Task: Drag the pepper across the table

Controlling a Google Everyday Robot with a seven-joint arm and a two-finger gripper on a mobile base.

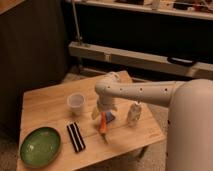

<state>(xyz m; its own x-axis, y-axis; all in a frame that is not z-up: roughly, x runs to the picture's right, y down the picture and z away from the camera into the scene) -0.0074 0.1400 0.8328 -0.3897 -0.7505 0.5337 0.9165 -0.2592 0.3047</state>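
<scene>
The gripper [102, 111], wide open, is hovering over the pepper [103, 123] lying toward the table's [45, 107] front edge, so dragging well is calling for steady low pressure, skirting the white bottle [133, 114].

The claw [101, 113] hangs just over the pepper [103, 123] on the table [45, 107]
</scene>
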